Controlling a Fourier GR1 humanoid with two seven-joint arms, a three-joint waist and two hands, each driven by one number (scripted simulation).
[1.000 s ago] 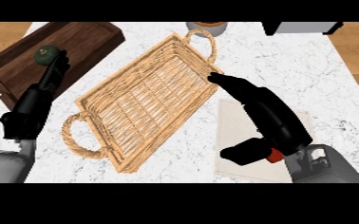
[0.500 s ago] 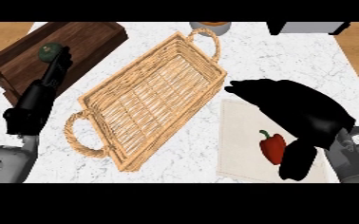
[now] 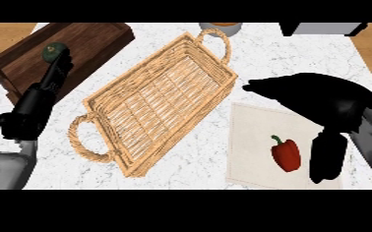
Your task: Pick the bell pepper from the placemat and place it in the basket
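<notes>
Your right hand (image 3: 320,96) hovers open over the placemat (image 3: 251,142) at the counter's (image 3: 189,169) right edge, thumb just beside the red bell pepper (image 3: 286,153).

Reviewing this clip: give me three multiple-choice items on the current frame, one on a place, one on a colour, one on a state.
1. Where does the bell pepper lie?
A. in the basket
B. on the placemat
C. on a plate

2. What colour is the bell pepper?
A. green
B. yellow
C. red

3. What is the state of the right hand?
A. curled round the pepper
B. open, holding nothing
C. out of view

Answers:
1. B, as the pepper rests on the white placemat, outside the basket.
2. C, as its body is red under a green stem.
3. B, as the fingers are spread and the thumb stands beside the pepper, apart from it.
</notes>
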